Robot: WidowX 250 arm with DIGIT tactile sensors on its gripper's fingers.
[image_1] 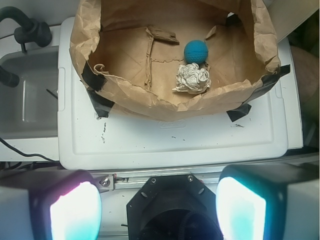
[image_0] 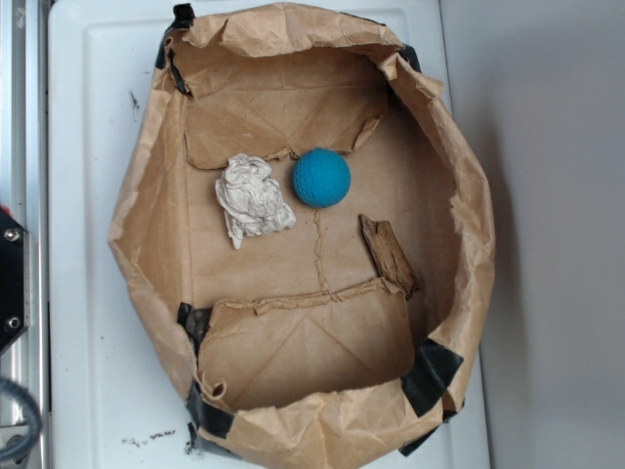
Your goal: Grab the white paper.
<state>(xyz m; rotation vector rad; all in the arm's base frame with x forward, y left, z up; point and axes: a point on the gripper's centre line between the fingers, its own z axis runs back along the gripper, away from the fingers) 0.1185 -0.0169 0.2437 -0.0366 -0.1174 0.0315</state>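
Gripper (image_1: 159, 207) spread wide, empty, outside the paper bag (image_0: 469, 195); white paper (image_0: 252, 198) nearly touches blue ball (image_0: 321, 177), risking ball contact or a wall snag.

Support: white plastic lid/tray (image_0: 88, 293), flat, moulded rim, few dark specks nr one edge | directly on it: brown paper bag (image_0: 469, 225) w/ walls rolled down into an open basin, creased, black tape (image_0: 430, 376) at corners | bag covers most of lid, bare white margin round it
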